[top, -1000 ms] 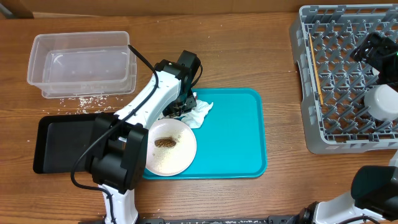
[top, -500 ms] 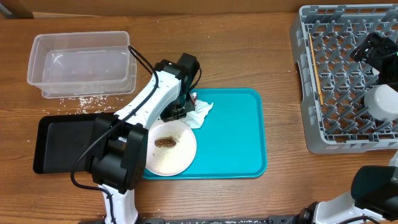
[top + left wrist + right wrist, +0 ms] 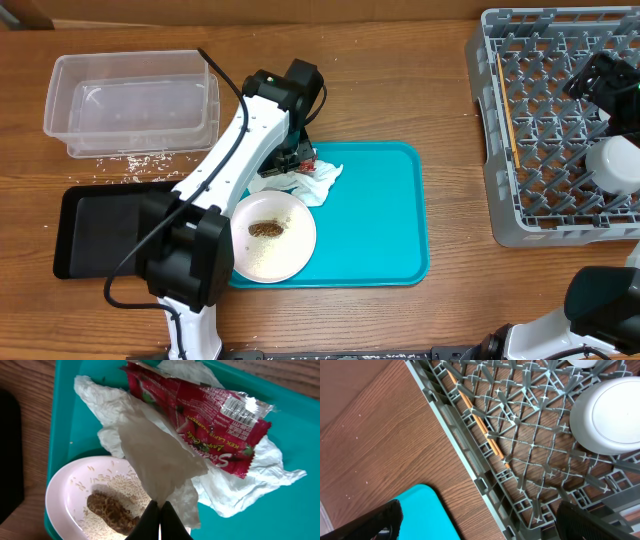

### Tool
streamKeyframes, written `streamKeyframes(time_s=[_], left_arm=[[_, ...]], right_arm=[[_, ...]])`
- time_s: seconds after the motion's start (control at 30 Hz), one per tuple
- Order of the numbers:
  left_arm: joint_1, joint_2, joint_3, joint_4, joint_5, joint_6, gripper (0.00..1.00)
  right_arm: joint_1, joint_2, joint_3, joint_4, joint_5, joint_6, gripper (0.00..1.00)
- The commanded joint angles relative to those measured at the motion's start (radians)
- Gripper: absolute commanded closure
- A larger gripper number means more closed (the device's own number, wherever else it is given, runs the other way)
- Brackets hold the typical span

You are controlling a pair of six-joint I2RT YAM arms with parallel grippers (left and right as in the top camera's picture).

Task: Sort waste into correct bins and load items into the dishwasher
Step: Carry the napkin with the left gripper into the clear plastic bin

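On the wooden surface (image 3: 400,90), your left gripper (image 3: 160,516) is pinched shut on a fold of the crumpled napkin (image 3: 165,465) over the turquoise tray (image 3: 280,510). The red wrapper (image 3: 200,425) lies on the napkin, just beside the plate (image 3: 65,490) holding the food scrap (image 3: 110,510) and rice (image 3: 120,485). Your right gripper (image 3: 477,510) hangs wide open over the dish rack (image 3: 535,460), where the chopsticks (image 3: 480,427) and a round white dish (image 3: 610,410) sit. The clear tub (image 3: 130,100) and black tray (image 3: 100,230) stand left of the turquoise tray.

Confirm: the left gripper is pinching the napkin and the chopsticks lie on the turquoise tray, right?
No. The chopsticks lie in the rack, not on the tray, as the right wrist view shows. The left gripper is pinching the napkin.
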Motion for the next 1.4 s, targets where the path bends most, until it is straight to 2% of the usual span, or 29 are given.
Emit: streamKeyframes(time_s=[0.0,0.3,0.53,0.8,0.9,1.0,1.1,1.27,1.37], left_arm=[[0.018,-0.105,0.038,-0.007,-0.027,-0.003,0.96],[0.078,-0.339,0.038,-0.016,-0.121,-0.003,0.96],[0.174,-0.497,0.038,-0.064,-0.204,-0.003,0.96],[0.294,-0.527,0.038,-0.140,-0.235,-0.008,0.96],[0.333,-0.526,0.038,-0.194,-0.301,-0.013,0.96],[0.370,-0.526,0.038,-0.257,-0.390,-0.094,0.96],[0.414,-0.526,0.038,-0.292,-0.400,-0.140,0.96],[0.467,-0.526,0.038,-0.288,-0.399,-0.153,0.96],[0.472,-0.526,0.038,-0.181,-0.399,-0.167,0.96]], right_arm=[[0.001,-0.003,0.011,0.005,0.004,0.004,0.00],[0.001,-0.003,0.011,0.005,0.004,0.004,0.00],[0.001,-0.003,0.011,0.005,0.004,0.004,0.00],[0.001,-0.003,0.011,0.005,0.004,0.004,0.00],[0.001,-0.003,0.011,0.005,0.003,0.004,0.00],[0.001,-0.003,0.011,0.005,0.004,0.004,0.00],[0.001,-0.003,0.011,0.005,0.004,0.004,0.00],[0.001,-0.003,0.011,0.005,0.004,0.004,0.00],[0.001,-0.003,0.011,0.005,0.004,0.004,0.00]])
